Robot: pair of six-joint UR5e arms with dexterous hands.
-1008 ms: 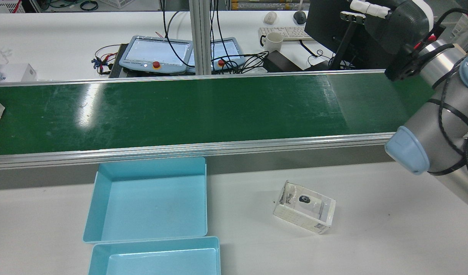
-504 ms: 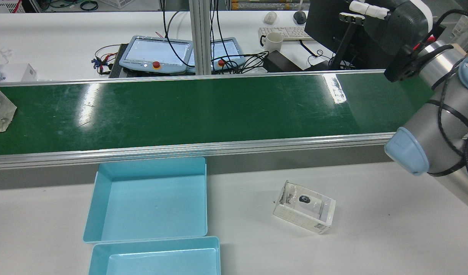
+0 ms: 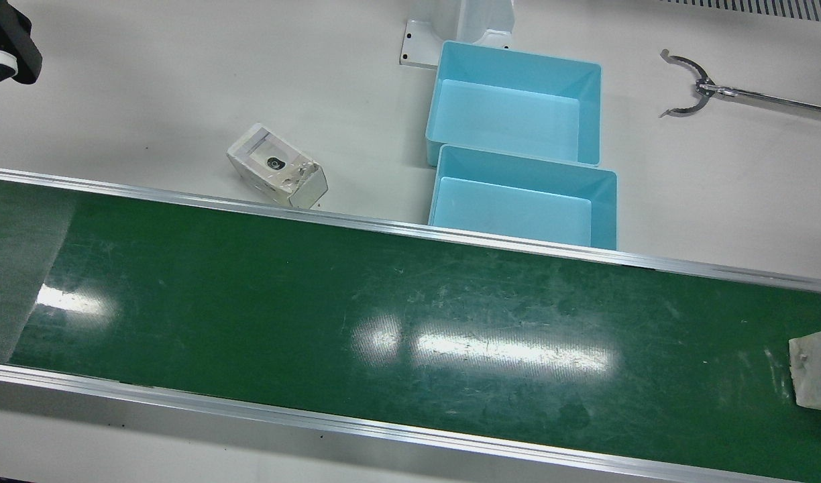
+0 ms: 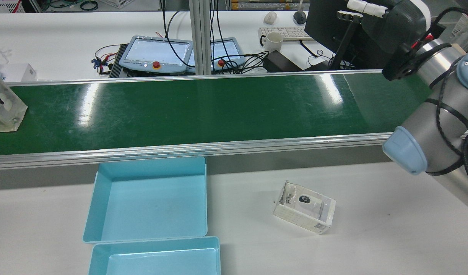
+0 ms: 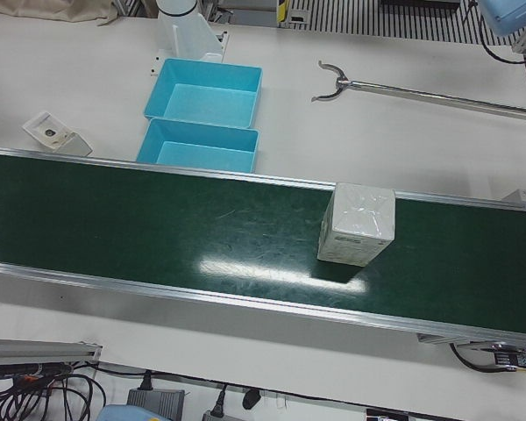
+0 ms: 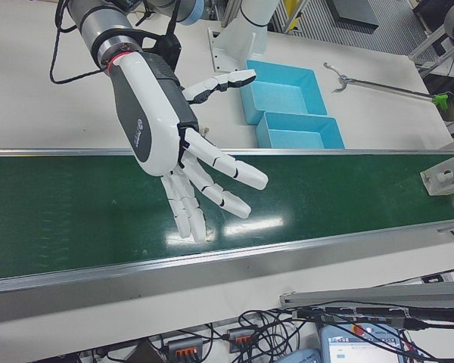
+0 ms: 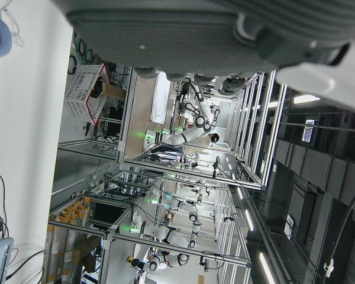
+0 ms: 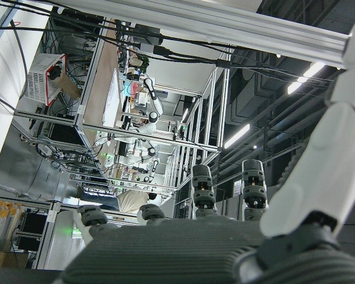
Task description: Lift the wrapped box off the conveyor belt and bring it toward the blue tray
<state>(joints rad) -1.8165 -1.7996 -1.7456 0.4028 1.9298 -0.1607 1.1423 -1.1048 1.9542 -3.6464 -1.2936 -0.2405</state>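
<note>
Wrapped box (image 4: 2, 105) is seen standing on the conveyor belt (image 4: 203, 110) at the far left of the rear view, untouched by either hand. In the left-front view it (image 5: 357, 224) stands upright near the middle of the belt's width, well apart from the blue tray (image 5: 209, 93). Two blue trays are set end to end on the desk (image 4: 371, 236) just beside the belt's near rail, the nearer blue tray (image 4: 150, 198) being bare inside. Further right on the desk a second, smaller packaged box (image 4: 304, 206) is seen lying tilted. At the right edge the right hand (image 6: 174, 132) is held above the belt with its fingers (image 6: 219, 178) spread apart and nothing in them. The left hand (image 7: 225, 35) is open.
</note>
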